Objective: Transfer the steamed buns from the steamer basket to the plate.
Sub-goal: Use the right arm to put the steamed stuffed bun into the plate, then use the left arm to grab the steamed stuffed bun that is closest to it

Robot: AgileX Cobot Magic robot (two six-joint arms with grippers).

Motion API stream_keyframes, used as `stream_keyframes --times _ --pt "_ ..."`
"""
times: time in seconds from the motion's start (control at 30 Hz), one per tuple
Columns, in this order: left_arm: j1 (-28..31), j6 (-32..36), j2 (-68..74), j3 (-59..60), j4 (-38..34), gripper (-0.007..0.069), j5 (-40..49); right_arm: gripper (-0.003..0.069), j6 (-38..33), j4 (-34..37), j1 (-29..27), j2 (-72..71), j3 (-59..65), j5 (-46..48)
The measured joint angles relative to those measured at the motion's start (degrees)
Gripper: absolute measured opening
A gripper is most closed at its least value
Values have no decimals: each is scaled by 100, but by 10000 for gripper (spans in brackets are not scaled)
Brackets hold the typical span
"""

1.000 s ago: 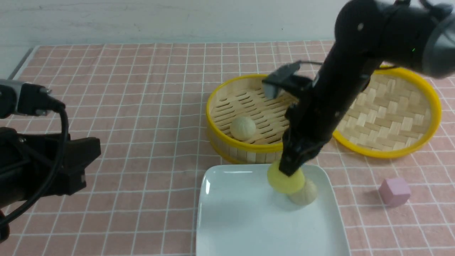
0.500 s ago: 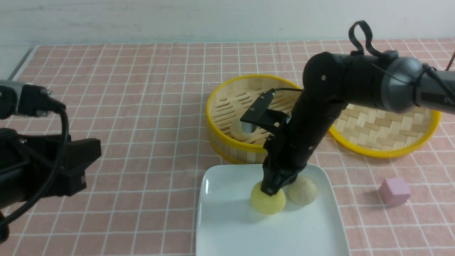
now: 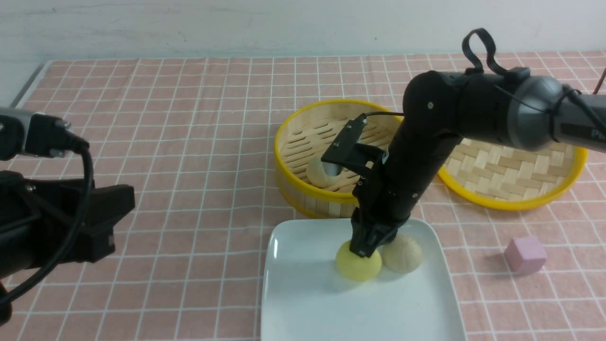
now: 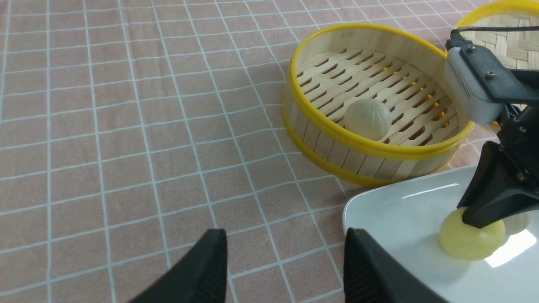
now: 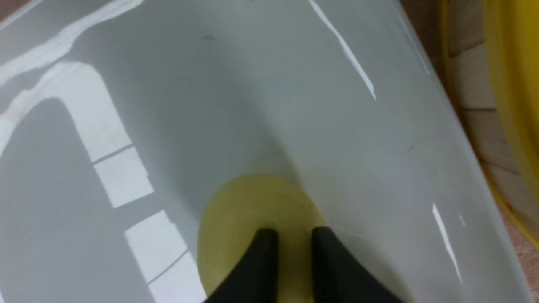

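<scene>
The yellow bun (image 3: 358,267) rests on the white square plate (image 3: 307,293), next to a beige bun (image 3: 402,254). My right gripper (image 3: 362,251) points down onto the yellow bun and pinches its top between nearly closed fingers; the right wrist view shows the gripper (image 5: 294,235), bun (image 5: 252,206) and plate (image 5: 210,84). Another beige bun (image 3: 316,173) lies in the steamer basket (image 3: 303,189), partly hidden by the right wrist camera; it shows fully in the left wrist view (image 4: 367,119). My left gripper (image 4: 284,252) is open and empty, above the cloth left of the plate (image 4: 400,210).
The shallow woven lid (image 3: 516,170) lies right of the basket, partly behind the right arm. A pink cube (image 3: 525,255) sits on the checked cloth right of the plate. The basket stands directly behind the plate's far edge.
My right gripper carried the yellow bun down and left from above the plate's far edge and set it on the plate beside the beige bun. The left arm stayed still.
</scene>
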Motion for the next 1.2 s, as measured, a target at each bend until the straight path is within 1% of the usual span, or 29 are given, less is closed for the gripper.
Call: stream_keyframes --times 0.07,0.1,0.13,0.2,0.23,0.27,0.3,0.37,0.57,0.6,0.63,0.7,0.73,0.77,0.83,0.87,0.9,0.93,1.0,1.03,1.07,1.2 --pt "0 13 0 0 0 396 0 320 91 0 0 -7 0 -125" --pt "0 13 0 0 0 396 0 335 104 0 0 -6 0 -140" --pt "0 13 0 0 0 396 4 454 180 -7 0 -17 0 -260" --pt "0 13 0 0 0 396 4 584 243 -62 0 -65 0 -393" --pt "0 13 0 0 0 396 4 595 244 -79 0 -82 0 -405" --pt "0 13 0 0 0 396 4 644 263 -152 0 -164 0 -485" --pt "0 17 0 0 0 396 4 664 271 -229 0 -279 0 -561" --pt "0 17 0 0 0 396 4 660 284 -402 0 -499 0 -669" --pt "0 97 0 0 -26 396 32 582 407 -486 0 -1310 0 -890" --pt "0 102 0 0 -39 396 39 582 407 -493 0 -1350 0 -890" --pt "0 181 0 0 -176 396 51 567 414 -514 0 -1793 0 -978" --pt "0 246 0 0 -265 396 59 564 420 -531 0 -2032 0 -1022" --pt "0 410 28 0 -424 396 115 560 424 -569 0 -2480 0 -1104" --pt "0 435 35 -8 -443 396 127 560 424 -569 0 -2480 0 -1109" --pt "0 814 185 -107 -744 396 387 558 442 -595 0 -3116 0 -1081" --pt "0 850 204 -121 -771 396 412 558 455 -595 0 -3208 0 -1072" --pt "0 1151 427 -304 -1039 396 661 558 546 -620 0 -3543 0 -933" --pt "0 1188 456 -304 -1068 396 686 558 578 -631 0 -3619 0 -911" --pt "0 1613 865 -608 -1406 396 985 558 773 -715 0 -3957 0 -599" --pt "0 1685 903 -663 -1449 396 1027 558 816 -734 0 -4005 0 -503" --pt "0 1998 1294 -931 -1593 396 1196 558 1020 -859 0 -4166 0 -235" --pt "0 2438 1874 -1394 -1694 403 1436 558 1253 -1078 0 -4325 0 170"
